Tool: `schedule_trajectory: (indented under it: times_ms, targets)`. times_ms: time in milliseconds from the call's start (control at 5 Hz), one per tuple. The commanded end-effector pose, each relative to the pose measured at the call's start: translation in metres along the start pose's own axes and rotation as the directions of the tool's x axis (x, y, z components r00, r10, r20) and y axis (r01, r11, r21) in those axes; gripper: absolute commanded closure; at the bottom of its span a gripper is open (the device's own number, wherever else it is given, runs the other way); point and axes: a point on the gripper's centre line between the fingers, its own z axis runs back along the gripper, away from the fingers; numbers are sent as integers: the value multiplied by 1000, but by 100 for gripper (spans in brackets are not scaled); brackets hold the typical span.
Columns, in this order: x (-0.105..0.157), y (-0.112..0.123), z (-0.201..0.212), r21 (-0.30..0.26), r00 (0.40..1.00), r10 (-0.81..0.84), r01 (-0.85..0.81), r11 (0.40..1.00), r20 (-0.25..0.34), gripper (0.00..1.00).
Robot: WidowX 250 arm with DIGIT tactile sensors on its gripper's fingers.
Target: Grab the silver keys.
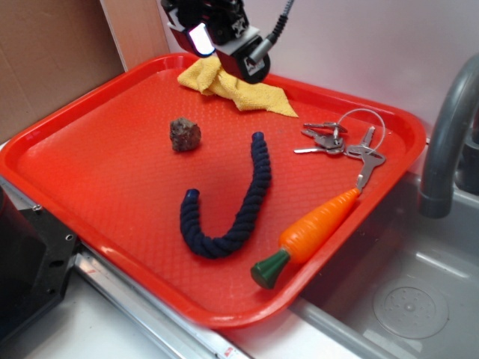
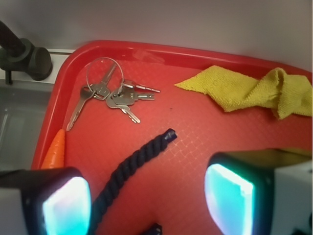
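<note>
A: Biggest thing first: the red tray [image 1: 90, 179] fills the counter beside the sink [image 1: 419, 299]. What lies on it?

B: A navy rope [image 1: 239, 213] curved through the middle, a yellow cloth [image 1: 251, 91] at the far edge, a toy carrot [image 1: 310, 233] on the near right, a brown lump [image 1: 185, 134] left of centre, and the keys [image 1: 340, 142] at the far right, near the rim and just beyond the carrot's tip.

A: And the gripper [image 2: 146, 196]?

B: High over the far edge, above the cloth, well apart from the keys. In the wrist view its two fingers [image 2: 66, 205] stand wide apart with nothing between them.

A: How will the keys handle?

B: I judge them light, hard and slick: thin flat metal lying almost flush on the textured tray. They are loose on a thin wire loop [image 2: 105, 73], so they will splay and swing once lifted, not come up as one stiff piece.

A: Where to take hold?

B: Probably at the cluster where the heads [image 2: 120, 95] overlap by the loop; that is the thickest part. A single blade would likely slip, and the wire looks too fine to pinch.
</note>
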Motion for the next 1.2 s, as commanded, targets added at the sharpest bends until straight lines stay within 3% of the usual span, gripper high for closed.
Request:
schedule_trajectory:
  times_ms: [0, 200, 400, 800, 1000]
  targets:
    - [37, -2, -34, -46, 998, -56, 56, 997, -12, 0]
    - [68, -8, -58, -96, 997, -78, 78, 992, 2, 0]
    - [79, -7, -69, -150, 994, -108, 109, 983, 11, 0]
    - [81, -9, -87, -170, 989, -131, 142, 975, 74, 0]
    - [84, -12, -104, -170, 988, -149, 156, 973, 51, 0]
